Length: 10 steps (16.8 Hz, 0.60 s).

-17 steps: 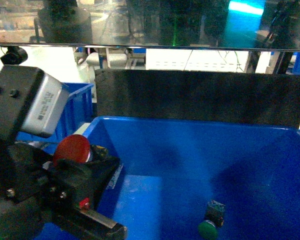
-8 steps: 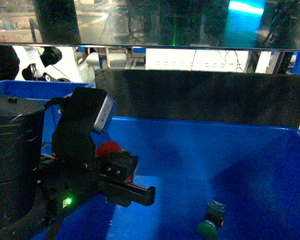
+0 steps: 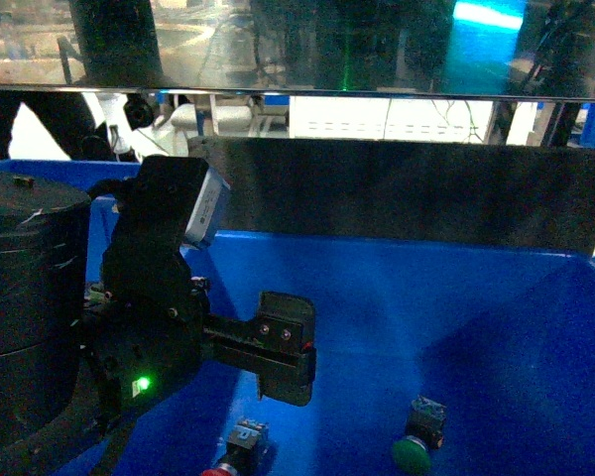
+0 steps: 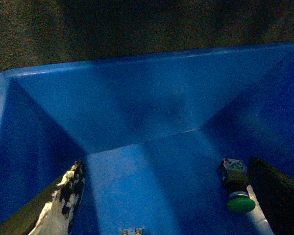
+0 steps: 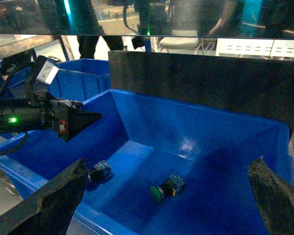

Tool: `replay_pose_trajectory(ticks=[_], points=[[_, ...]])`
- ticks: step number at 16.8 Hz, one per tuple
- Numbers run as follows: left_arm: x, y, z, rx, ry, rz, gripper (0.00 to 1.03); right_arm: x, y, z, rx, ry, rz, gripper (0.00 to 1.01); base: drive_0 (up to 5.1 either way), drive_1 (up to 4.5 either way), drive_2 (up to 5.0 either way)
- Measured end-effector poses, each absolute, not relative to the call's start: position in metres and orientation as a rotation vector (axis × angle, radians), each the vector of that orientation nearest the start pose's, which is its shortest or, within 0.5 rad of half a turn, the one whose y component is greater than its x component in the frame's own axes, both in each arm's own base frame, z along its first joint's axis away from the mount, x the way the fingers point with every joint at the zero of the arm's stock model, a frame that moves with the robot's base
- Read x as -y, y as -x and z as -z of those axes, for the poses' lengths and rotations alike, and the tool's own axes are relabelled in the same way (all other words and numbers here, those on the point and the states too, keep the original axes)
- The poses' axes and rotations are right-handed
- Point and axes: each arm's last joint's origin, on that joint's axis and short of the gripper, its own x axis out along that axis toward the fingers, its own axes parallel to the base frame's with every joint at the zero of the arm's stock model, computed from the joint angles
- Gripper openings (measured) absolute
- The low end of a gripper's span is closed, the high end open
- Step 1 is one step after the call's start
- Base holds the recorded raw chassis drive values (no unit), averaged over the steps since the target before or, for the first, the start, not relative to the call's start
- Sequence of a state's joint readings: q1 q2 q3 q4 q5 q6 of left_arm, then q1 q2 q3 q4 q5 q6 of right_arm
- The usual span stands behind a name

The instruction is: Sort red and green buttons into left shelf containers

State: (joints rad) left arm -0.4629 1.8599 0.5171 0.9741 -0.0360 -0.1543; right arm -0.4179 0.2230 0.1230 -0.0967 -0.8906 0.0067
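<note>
Green button, red button, blue bin

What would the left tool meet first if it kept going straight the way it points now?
Probably the far inner wall of the blue bin. The left tool, open and empty, points across the bin above the green button; depth is unclear.

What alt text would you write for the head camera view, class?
The left gripper hangs open and empty over a deep blue bin. On the bin floor lie a red button, partly cut off by the frame, and a green button.
</note>
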Motion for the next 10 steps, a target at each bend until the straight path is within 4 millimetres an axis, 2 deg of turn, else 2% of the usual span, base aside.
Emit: replay_pose_trajectory(ticks=[3,10], points=[[0.128,-0.256,-0.106,-0.365,0.071,0.391,0.98,0.019,-0.097,-0.180,-0.159,-0.127,-0.471,0.98,0.0,0.00,0.0],[0.098,-0.216,-0.137,-0.292,0.106,0.365,0.98,0.019,-0.097,-0.180,-0.159,-0.127,-0.471,0.98,0.0,0.00,0.0]])
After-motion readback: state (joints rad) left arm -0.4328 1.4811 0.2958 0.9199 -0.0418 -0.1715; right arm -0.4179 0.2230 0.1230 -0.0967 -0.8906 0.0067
